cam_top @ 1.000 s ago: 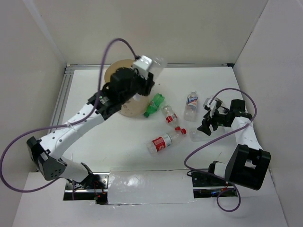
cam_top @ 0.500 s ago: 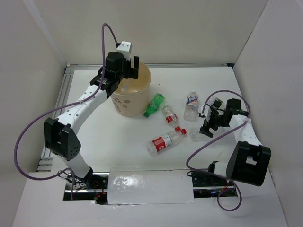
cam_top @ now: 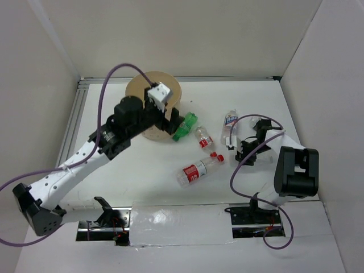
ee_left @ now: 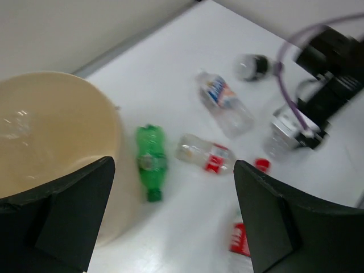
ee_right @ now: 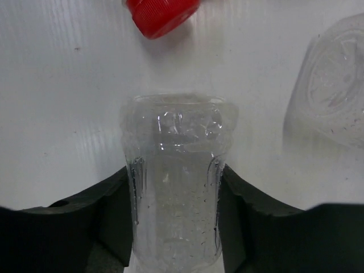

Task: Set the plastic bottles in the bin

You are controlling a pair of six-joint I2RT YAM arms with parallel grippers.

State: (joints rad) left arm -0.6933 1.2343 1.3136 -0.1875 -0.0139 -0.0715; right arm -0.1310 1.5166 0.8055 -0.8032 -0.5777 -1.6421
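Small plastic bottles are lying scattered on the white desk (cam_top: 148, 168), to the right of the tan round bucket-shaped bin (cam_top: 134, 86), and all those in plain sight are outside it. The bin is standing upright near the back left of the desk, and from above the left arm is covering part of its wide mouth. Whether anything is lying inside it I cannot tell; only faint glints are showing there.

The left tool (ee_left: 173, 170) is hanging over the bin's right-hand edge, released, with its two dark fingers spread wide and nothing between them.

The green plastic bottle (cam_top: 183, 126) is lying on its side just beside the bin wall, its cap pointing toward the near edge. Near it the small clear bottle with a red label (cam_top: 203, 138) is lying flat. Further right the clear bottle with a white-blue label (cam_top: 229, 122) is lying too. The larger clear bottle with a red label and red cap (cam_top: 196, 170) is lying closer to the arms, its cap right by the small red-label bottle's cap.

The right tool (ee_right: 175, 176) is sitting low at the desk and grasping the plain clear bottle (ee_right: 175, 131). In the right wrist view its dark fingers (ee_right: 114, 210) are pressing against both sides of that bottle, and the red cap is showing just ahead of it
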